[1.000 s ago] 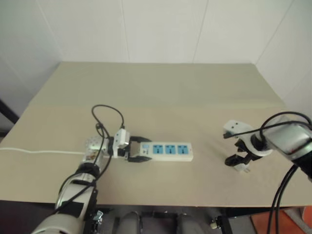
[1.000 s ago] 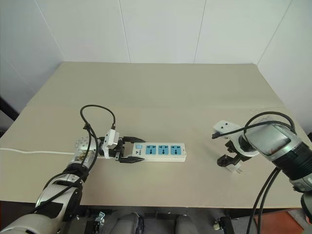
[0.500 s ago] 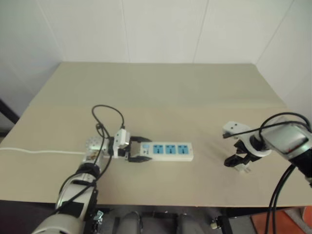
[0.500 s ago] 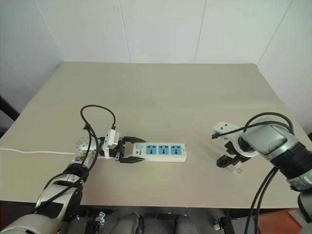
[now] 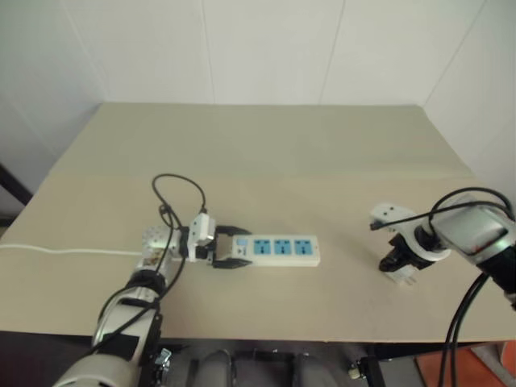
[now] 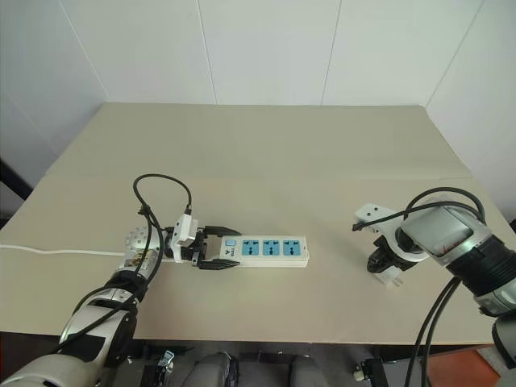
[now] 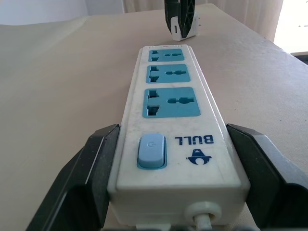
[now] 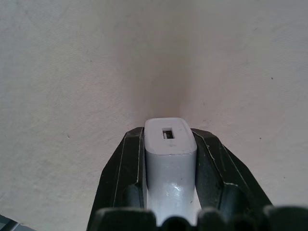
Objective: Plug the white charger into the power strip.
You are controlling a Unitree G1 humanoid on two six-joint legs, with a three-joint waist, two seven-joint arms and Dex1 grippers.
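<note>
Table [image 5: 266,145] runs broad and bare in the left eye view, and we see open room from its middle toward 12 o'clock, up to the far edge under the white wall. The strip [image 5: 278,250] lies flat a little below centre, well in from the near edge. Our left gripper [image 5: 229,248] comes at it from 9 o'clock and straddles the switch end, fingers spread wide along both sides. A thin cord [image 5: 64,251] runs off toward the left edge. Out at 3 o'clock, well apart from the strip and near the right corner, our right gripper [image 5: 398,267] points down, clamped on the charger [image 5: 402,276], whose prongs stick out at its lower side.

In the right eye view we find the same layout, with bare table between the strip's free end and the charger.

From the left wrist we read "BULL" beside a small logo on the strip, next to its blue switch [image 7: 151,151]. Three blue sockets follow in a row. Our two black fingers [image 7: 86,178] flank the casing; we cannot tell whether they touch it. Beyond the far end the charger stands held between the other gripper's fingers.

From the right wrist, the charger sits squeezed between our fingers [image 8: 122,168], its end face with a small slot [image 8: 167,134] toward the camera.
</note>
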